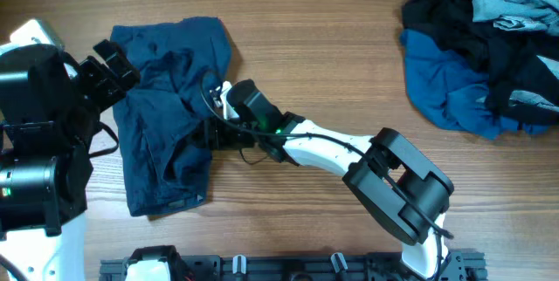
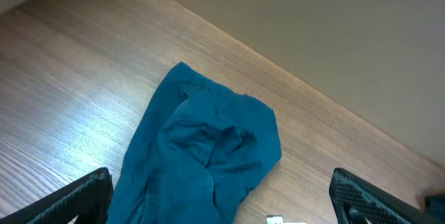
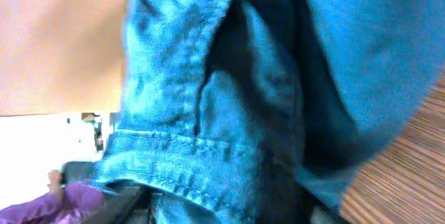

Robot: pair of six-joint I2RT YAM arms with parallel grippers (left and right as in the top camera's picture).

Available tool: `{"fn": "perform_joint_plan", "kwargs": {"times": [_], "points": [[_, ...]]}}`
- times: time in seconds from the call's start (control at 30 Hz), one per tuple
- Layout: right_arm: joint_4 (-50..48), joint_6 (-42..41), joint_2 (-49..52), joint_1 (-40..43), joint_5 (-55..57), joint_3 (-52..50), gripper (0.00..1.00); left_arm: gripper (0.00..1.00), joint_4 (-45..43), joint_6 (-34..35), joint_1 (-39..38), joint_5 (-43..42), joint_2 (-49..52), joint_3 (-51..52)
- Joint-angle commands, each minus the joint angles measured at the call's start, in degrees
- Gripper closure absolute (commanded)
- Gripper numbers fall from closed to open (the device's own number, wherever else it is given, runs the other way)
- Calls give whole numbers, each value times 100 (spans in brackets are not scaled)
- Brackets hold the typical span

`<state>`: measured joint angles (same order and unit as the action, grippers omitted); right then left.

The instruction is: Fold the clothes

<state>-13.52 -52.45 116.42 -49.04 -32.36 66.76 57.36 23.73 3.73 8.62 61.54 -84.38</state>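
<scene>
My right pincer is buried in the crumpled dark blue denim garment; whether it grips, I cannot tell. My left pincer hangs spread above it. The garment lies left of centre on the wooden surface; it looks soft and limp, best taken by its stitched hem.

Wood-grain table borders a plain beige surface.

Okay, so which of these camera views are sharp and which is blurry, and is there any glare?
Overhead: sharp, some glare on the table left of the garment, with the blue garment and clothes pile both clear. Left wrist: crisp too, with the wood grain on the table easy to read. Right wrist: soft focus, the garment so close it nearly fills the frame, background at left blurred.
</scene>
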Motion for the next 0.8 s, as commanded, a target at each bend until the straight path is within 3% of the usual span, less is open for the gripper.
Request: {"fn": "perform_joint_plan", "kwargs": {"times": [0.0, 0.03, 0.07, 0.23, 0.5, 0.53, 0.57, 0.6, 0.63, 0.77], "points": [[-420, -20, 52, 11, -317, 22, 87, 0, -4, 74, 42, -68, -48, -50], [-516, -11, 52, 7, -487, 68, 94, 0, -11, 74, 42, -68, -48, -50], [-621, 44, 52, -9, -647, 109, 96, 0, -31, 74, 42, -68, -52, -50], [-560, 756, 52, -570, -960, 538, 96, 0, -247, 74, 42, -68, -269, -50], [55, 1036, 107, -1381, -533, 546, 95, 0, -232, 55, 42, -66, -337, -50], [52, 1049, 114, -1421, -527, 546, 86, 0, -232, 55, 42, -66, -337, -50], [52, 1064, 116, -1445, -507, 546, 65, 0, -232, 55, 42, -68, -337, -50], [4, 1189, 116, -1449, -529, 546, 25, 0, -232, 55, 42, -66, -337, -50], [-125, 1266, 116, -1447, -627, 546, 1, 0, -232, 55, 42, -66, -337, -50], [-535, 1388, 87, -1224, -999, 619, 0, 0, -243, 55, 42, -63, -337, -50]]}}
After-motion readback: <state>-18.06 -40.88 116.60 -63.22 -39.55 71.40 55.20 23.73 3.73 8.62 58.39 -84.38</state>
